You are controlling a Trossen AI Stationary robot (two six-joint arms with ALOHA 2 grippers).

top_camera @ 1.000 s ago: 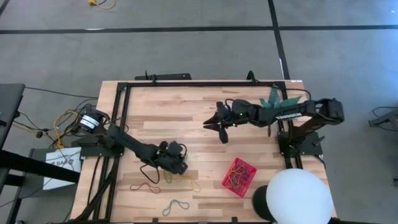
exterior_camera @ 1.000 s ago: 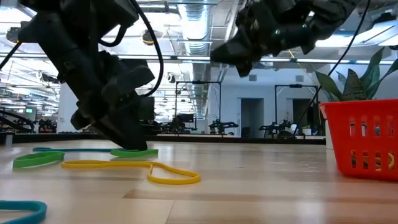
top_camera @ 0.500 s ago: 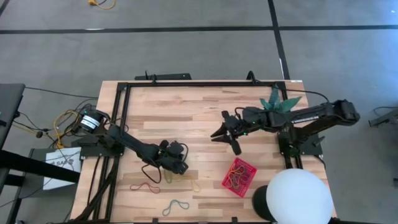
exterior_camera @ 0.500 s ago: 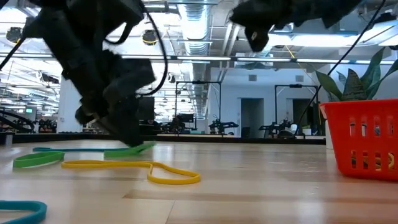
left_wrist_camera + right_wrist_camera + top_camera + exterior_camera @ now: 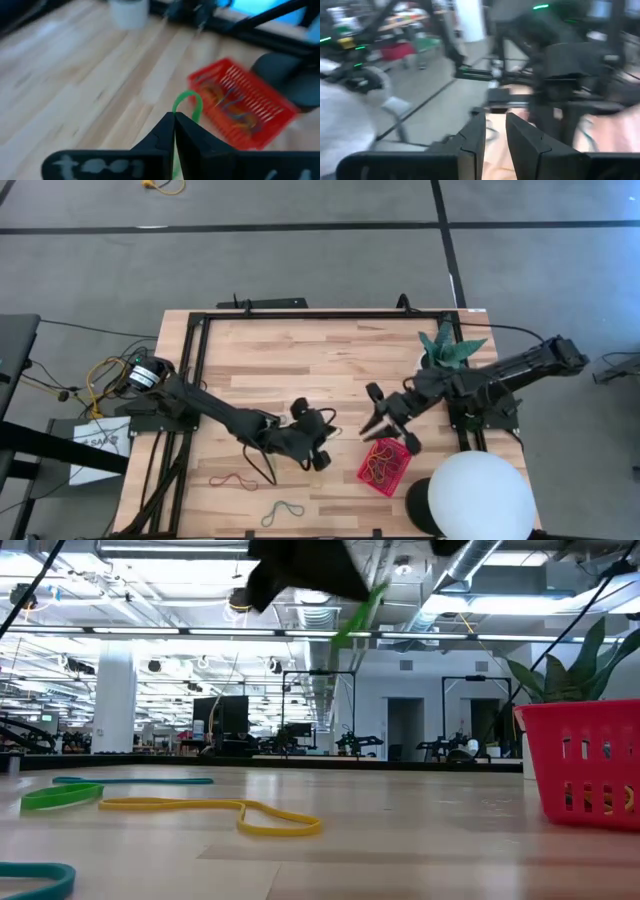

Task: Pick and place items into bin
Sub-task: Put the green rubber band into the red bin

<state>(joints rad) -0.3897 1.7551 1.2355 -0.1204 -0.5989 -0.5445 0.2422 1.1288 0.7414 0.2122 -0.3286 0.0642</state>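
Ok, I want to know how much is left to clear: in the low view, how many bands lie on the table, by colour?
Green band: 1
Yellow band: 1
Teal bands: 2
Total: 4
The green loop hanging from the left tool is off the table, not counted.

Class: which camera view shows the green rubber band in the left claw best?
The left wrist view: the green band loops out from the shut left claw. The low view shows it dangling up high. The high and right wrist views don't show it clearly.
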